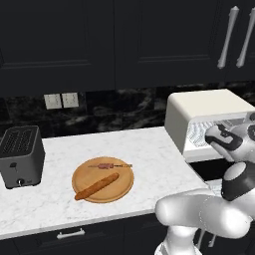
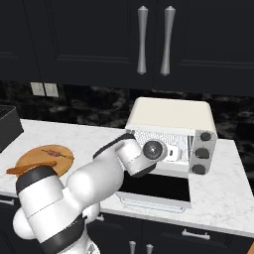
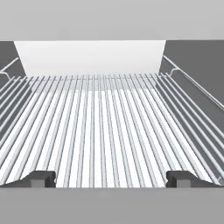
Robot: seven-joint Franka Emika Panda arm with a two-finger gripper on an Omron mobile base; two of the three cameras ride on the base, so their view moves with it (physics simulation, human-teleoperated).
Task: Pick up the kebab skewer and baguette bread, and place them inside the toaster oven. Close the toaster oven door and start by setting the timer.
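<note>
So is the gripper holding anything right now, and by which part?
Nothing is held. The gripper is open over the silver wire rack inside the boxy cream-white toaster oven.

The toaster oven (image 2: pixel 171 115) is cream-white with three dark knobs (image 2: pixel 200 153) down its right side, a pale silver wire rack (image 3: pixel 105 127) of parallel bars and a dark glass toaster oven door (image 2: pixel 155 189) framed in white. The surface (image 1: pixel 149 144) is white marble with faint grey veins, and on it a round tan wooden board (image 1: pixel 117 189) carries the orange-brown baguette bread (image 1: pixel 96 187) and the kebab skewer (image 1: pixel 109 166), a pale stick with reddish-brown chunks. The slot toaster (image 1: pixel 21 156) is dark grey, the cabinets (image 1: pixel 149 40) are black with silver handles (image 2: pixel 142 40), and the backsplash (image 1: pixel 119 109) is black stone with grey mottling.
</note>
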